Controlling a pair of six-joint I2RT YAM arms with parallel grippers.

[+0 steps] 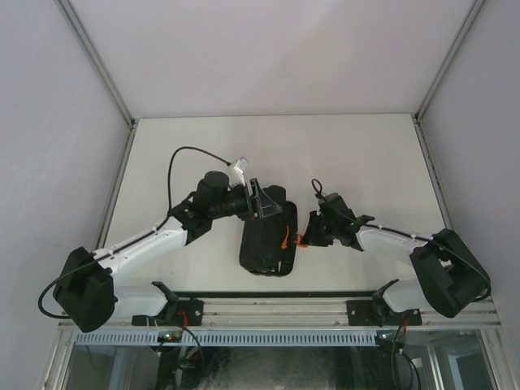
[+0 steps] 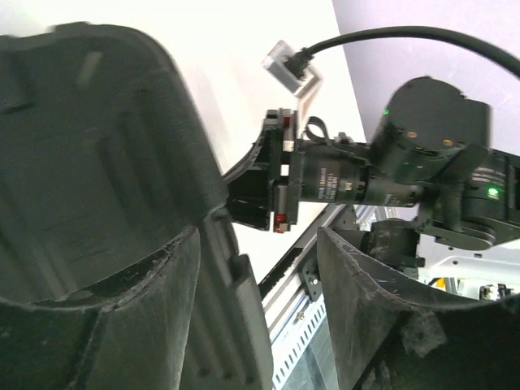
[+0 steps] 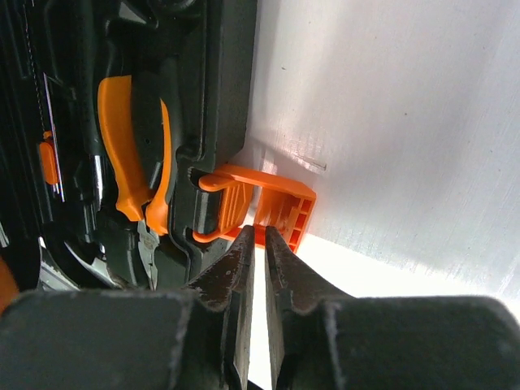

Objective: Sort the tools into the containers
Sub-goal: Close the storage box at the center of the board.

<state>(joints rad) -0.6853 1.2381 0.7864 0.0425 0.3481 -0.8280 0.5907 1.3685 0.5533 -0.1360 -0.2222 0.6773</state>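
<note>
The black tool case (image 1: 264,244) lay on the white table (image 1: 325,146) between the two arms, its orange latch (image 3: 272,203) sticking out of the side that faced the right arm. The left gripper (image 2: 258,244) stood released, its fingers (image 2: 122,325) spread wide. The rim of the case lid (image 2: 97,162) ran up between them, close against the left finger, and the lid's moulded outer face filled that side of the wrist view. Whether either pad pressed on the rim could not be told. The right gripper (image 3: 258,236) was clenched, with only a thin slit between its fingers (image 3: 227,276). Its tips met the lower edge of the latch, though whether they pinched the plastic or merely touched it was unclear. Just inside the case wall, orange-handled pliers (image 3: 122,146) sat in their slot.
</note>
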